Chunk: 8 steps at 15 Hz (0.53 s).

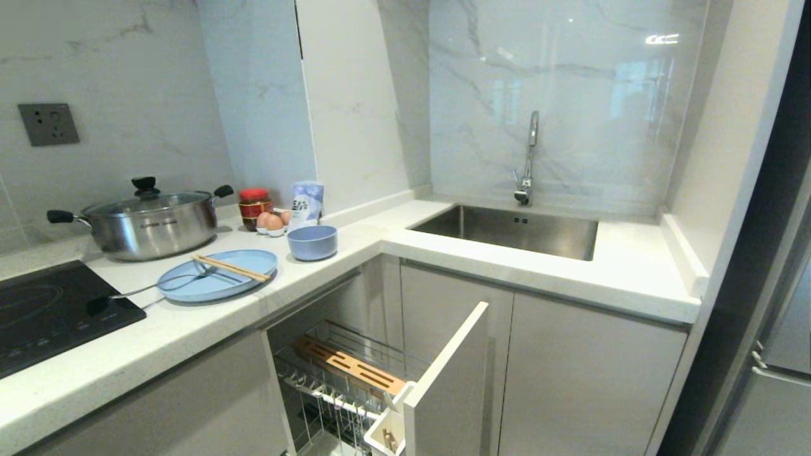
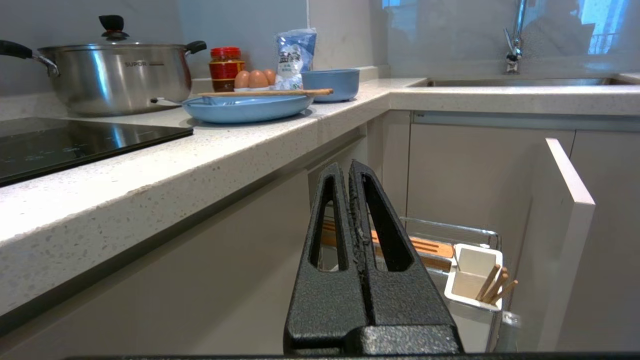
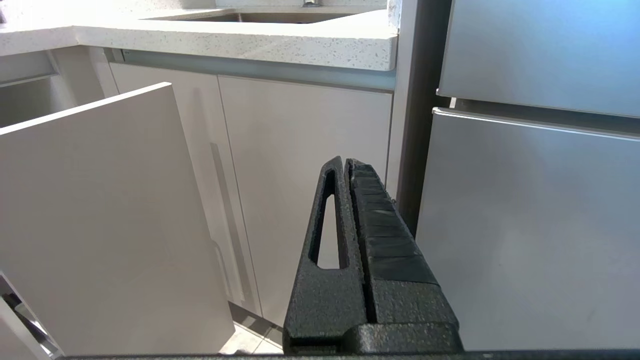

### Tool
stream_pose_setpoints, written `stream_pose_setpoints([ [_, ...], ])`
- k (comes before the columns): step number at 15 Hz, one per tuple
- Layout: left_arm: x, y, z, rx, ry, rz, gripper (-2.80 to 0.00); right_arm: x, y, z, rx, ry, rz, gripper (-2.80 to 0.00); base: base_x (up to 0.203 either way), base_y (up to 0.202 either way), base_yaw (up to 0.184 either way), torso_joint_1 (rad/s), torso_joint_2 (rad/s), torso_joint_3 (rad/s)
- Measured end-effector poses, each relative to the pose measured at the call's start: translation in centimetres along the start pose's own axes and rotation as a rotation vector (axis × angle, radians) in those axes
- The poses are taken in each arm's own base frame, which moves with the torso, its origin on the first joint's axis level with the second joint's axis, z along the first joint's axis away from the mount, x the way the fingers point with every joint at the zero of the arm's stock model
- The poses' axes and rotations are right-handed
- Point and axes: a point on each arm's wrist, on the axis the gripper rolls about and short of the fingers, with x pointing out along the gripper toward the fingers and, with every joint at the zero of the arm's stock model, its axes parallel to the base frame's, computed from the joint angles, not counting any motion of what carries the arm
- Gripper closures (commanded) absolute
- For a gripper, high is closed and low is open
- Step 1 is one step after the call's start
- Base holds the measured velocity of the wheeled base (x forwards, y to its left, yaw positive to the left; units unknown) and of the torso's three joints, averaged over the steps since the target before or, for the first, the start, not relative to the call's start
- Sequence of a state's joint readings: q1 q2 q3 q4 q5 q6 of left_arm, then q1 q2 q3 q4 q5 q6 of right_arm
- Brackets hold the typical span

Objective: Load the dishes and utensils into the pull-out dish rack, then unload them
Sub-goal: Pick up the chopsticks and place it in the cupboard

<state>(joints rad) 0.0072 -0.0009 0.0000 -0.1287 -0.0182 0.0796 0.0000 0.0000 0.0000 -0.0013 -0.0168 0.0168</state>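
Note:
The light blue plate (image 1: 218, 274) lies on the counter with the wooden chopsticks (image 1: 231, 268) across it and the silver utensil (image 1: 149, 289) reaching from it onto the cooktop. The blue bowl (image 1: 312, 242) stands just behind the plate. Below the counter the dish rack (image 1: 329, 399) is pulled out, showing its wooden strip (image 1: 348, 367), white cutlery box (image 2: 472, 277) and front panel (image 1: 447, 380). Some wooden sticks (image 2: 495, 285) stand in the box. My left gripper (image 2: 348, 167) is shut and empty, below counter height in front of the rack. My right gripper (image 3: 345, 162) is shut and empty, facing the cabinet doors. Neither arm shows in the head view.
A steel pot (image 1: 152, 221) with a glass lid, a red jar (image 1: 255, 206), eggs (image 1: 272, 223) and a bag (image 1: 307, 202) stand at the back of the counter. A black cooktop (image 1: 44, 310) is at the left, the sink (image 1: 513, 231) and tap (image 1: 527, 164) at the right, a fridge (image 3: 530, 200) beyond.

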Motion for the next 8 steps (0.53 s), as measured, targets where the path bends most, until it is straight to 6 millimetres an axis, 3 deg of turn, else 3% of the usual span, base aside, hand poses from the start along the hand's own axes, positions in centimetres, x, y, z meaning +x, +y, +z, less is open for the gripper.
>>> stream_pose_setpoints([
  [8, 0.00, 0.01, -0.01, -0.006, 0.002, 0.003, 0.00, 0.00, 0.00, 0.00, 0.000, 0.000, 0.000, 0.00, 0.000, 0.000, 0.000, 0.000, 0.00, 0.000],
])
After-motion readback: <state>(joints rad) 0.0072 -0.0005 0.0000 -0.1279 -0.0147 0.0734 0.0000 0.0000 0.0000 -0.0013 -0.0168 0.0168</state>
